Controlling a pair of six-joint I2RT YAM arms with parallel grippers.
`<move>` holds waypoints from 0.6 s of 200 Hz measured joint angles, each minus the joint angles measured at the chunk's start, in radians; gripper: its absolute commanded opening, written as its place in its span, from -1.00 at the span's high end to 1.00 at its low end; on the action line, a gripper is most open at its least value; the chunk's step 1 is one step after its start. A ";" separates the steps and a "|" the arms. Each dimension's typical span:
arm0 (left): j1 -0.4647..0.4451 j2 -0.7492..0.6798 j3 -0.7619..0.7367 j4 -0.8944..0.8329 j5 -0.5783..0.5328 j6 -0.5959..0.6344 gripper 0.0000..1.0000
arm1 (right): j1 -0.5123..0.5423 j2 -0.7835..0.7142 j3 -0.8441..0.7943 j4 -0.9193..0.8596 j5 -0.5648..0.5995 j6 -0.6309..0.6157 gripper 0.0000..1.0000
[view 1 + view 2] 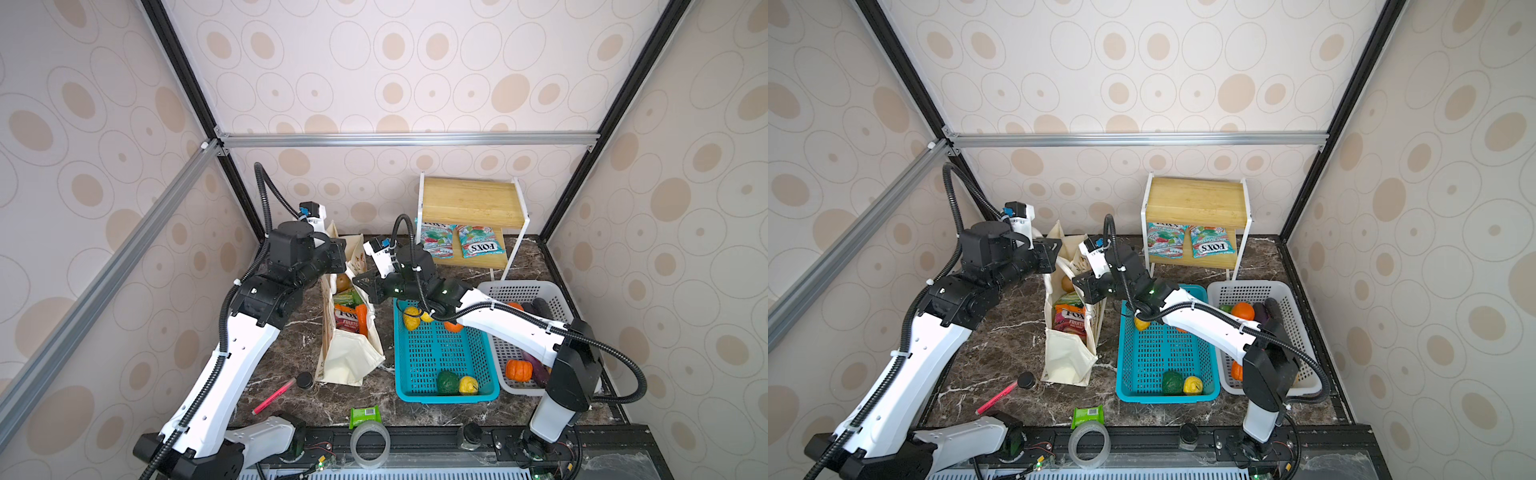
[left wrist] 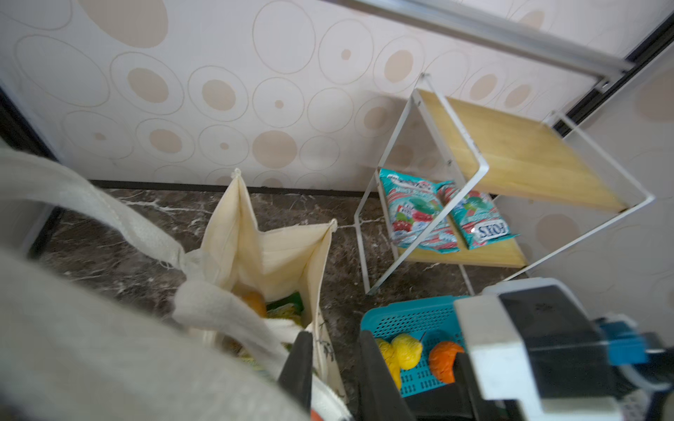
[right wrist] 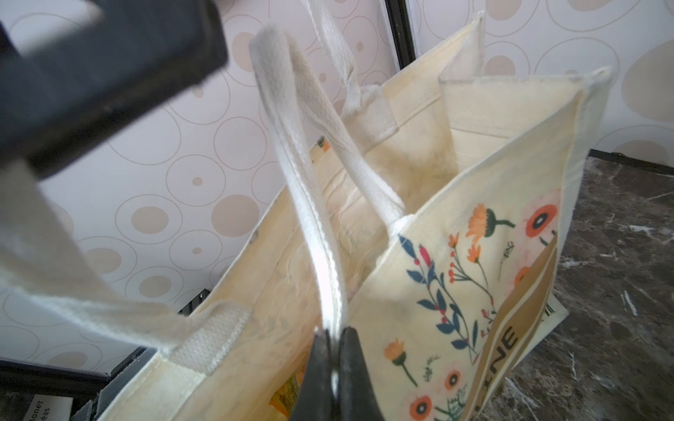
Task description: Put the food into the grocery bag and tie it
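The cream floral grocery bag [image 1: 349,357] stands open mid-table. Inside it lie a red snack packet [image 1: 347,319], a carrot [image 1: 362,318], a green packet [image 1: 347,299] and a potato [image 1: 343,282]. My right gripper [image 3: 334,333] is shut on the white handle [image 3: 310,218] of the bag's floral side and holds it up over the right rim [image 1: 360,285]. My left gripper [image 2: 334,339] hovers over the bag's far left rim [image 1: 337,252], jaws apart with nothing pinched. The other handle [image 2: 120,215] drapes beside its fingers.
A blue basket [image 1: 440,361] right of the bag holds lemons [image 1: 411,318] and a green fruit. Beyond it stands a white basket [image 1: 557,299] with vegetables. Two teal packets [image 1: 480,243] lie on the wooden shelf. A green packet [image 1: 364,415], tape roll [image 1: 370,444] and pink pen [image 1: 274,397] lie near the front edge.
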 measured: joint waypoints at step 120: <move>-0.184 0.159 0.273 -0.353 -0.240 0.063 0.79 | 0.011 0.048 -0.045 0.184 0.018 0.074 1.00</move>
